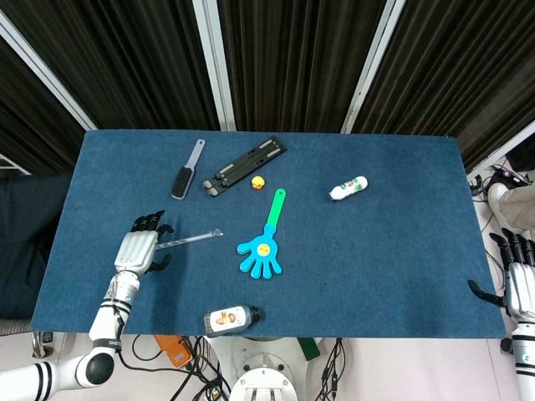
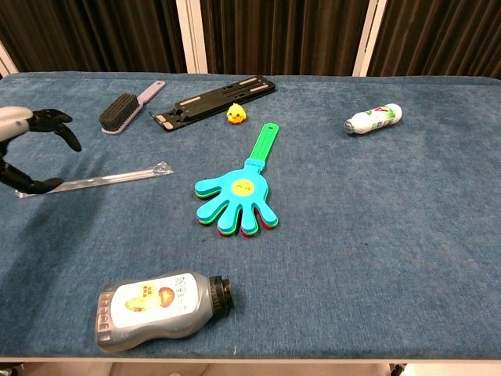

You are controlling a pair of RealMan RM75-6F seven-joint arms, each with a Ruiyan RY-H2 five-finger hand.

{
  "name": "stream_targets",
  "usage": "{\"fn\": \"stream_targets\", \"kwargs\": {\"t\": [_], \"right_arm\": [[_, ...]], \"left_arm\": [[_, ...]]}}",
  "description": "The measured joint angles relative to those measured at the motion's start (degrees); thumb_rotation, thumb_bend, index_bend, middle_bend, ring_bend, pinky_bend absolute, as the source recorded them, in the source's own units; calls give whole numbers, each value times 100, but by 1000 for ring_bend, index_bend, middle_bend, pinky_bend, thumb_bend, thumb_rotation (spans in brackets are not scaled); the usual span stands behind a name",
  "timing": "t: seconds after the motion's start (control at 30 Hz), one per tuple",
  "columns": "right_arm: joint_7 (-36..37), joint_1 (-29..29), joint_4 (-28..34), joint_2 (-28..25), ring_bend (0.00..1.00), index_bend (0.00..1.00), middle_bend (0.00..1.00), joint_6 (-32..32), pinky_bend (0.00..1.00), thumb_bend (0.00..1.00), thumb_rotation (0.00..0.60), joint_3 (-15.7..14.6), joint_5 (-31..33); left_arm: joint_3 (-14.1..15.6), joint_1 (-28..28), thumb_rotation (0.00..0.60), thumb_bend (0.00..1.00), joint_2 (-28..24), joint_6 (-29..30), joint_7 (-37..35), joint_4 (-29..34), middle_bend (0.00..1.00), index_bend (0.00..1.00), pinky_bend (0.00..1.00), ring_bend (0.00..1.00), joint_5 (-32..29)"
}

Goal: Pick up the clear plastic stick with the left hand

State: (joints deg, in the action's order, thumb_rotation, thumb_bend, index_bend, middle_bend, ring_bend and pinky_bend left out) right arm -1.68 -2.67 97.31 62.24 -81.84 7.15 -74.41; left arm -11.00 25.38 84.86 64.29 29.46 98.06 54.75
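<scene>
The clear plastic stick [image 1: 188,240] lies flat on the blue table [image 1: 401,251], in the left part of it, between the grey brush [image 1: 187,170] farther back and the grey bottle [image 1: 231,318] near the front edge. Its long axis runs almost left to right, with the right end, which has a small flattened tip, turned a little toward the back. In the chest view the stick [image 2: 109,178] shows the same slant.

The left hand [image 1: 140,248] is right at the left end of the stick and covers this end in the head view. Its fingers are spread and it holds nothing. In the chest view the left hand [image 2: 23,153] has the thumb low, close to the stick's end, and the other fingers above it, and the end lies just below the thumb; I cannot tell if the thumb touches it already. The free length of the stick goes away from the hand to the right.

The right hand [image 1: 520,284] is open too, at the right edge of the table, well apart from the stick. The left hand is clearly the nearer one, and I judge it must still move down before it closes across the thin axis of the stick
</scene>
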Motion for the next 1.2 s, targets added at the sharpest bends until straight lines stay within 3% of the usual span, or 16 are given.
{"fn": "stream_targets", "kwargs": {"t": [0.77,1.2], "right_arm": [[4,-19,-32,7,91,198,110,25,42,292,600,9,19],[-3,-26,-39,12,91,198,110,33,42,292,600,13,30]], "left_arm": [[-84,809,600,261,669,-448,284,-1083,0,425,50,0,-1055],[-36,1080,600,382,774,-555,433,-1325,0,501,50,0,-1378]]}}
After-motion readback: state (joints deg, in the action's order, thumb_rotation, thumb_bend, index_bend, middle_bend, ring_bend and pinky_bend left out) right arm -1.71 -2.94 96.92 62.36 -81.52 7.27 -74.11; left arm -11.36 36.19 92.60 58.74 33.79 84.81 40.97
